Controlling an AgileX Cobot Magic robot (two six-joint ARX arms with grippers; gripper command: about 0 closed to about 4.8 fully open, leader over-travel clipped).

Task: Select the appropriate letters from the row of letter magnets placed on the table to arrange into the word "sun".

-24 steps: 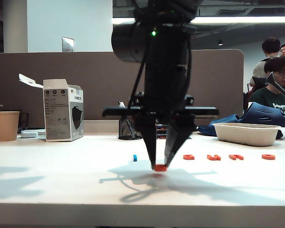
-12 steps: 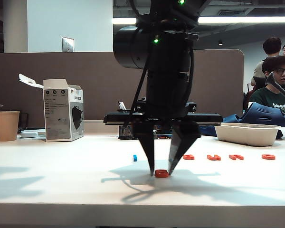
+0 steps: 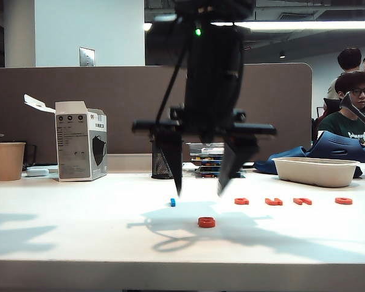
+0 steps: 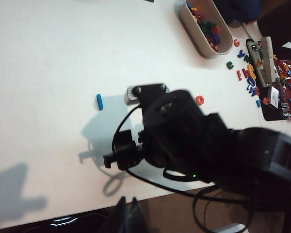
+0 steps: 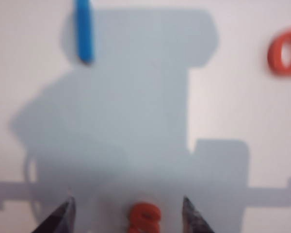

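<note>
At the centre of the exterior view, the right gripper (image 3: 199,193) hangs just above an orange-red letter (image 3: 207,222), fingers spread wide and empty, the letter lying alone on the worktop (image 3: 79,237), probably to begin the word. Four more letters (image 3: 274,201) wait in a row toward the right; the left gripper is out of sight.

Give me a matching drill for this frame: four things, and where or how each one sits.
1. right hand
2. red letter in front
3. blue piece
4. paper cup

a. far left on the table
b. lying alone, released
c. open above a letter
d. left of the row of letter magnets

1-c, 2-b, 3-d, 4-a
</note>
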